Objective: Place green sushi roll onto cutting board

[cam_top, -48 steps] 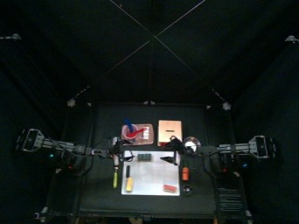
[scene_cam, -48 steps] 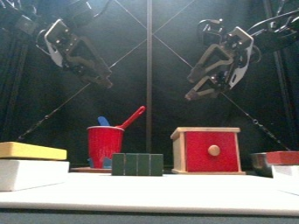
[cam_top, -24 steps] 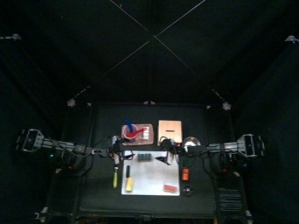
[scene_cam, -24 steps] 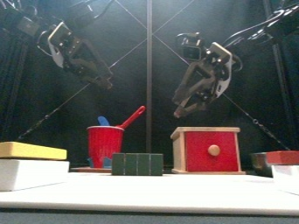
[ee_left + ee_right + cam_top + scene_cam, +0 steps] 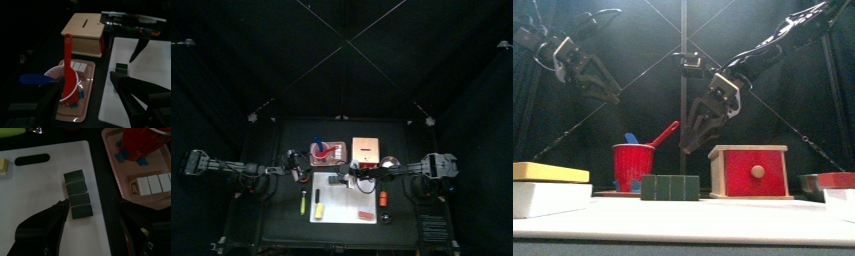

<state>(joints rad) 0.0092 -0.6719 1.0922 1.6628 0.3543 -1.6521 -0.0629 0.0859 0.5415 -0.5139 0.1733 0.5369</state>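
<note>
L gripper point(image 5: 589, 82) hangs high w/ jaws apart, holding nothing, above red cup point(image 5: 633, 165). Green sushi roll point(image 5: 78, 193) lies on white cutting board point(image 5: 40, 203), right under R gripper point(image 5: 92, 210), jaws spread wide, not touching. Red box point(image 5: 750, 171) further right.

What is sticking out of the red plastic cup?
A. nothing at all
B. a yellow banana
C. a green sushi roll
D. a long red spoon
D: a long red spoon rises out of the red plastic cup, leaning to one side, as the front view and the left wrist view both show.
</note>
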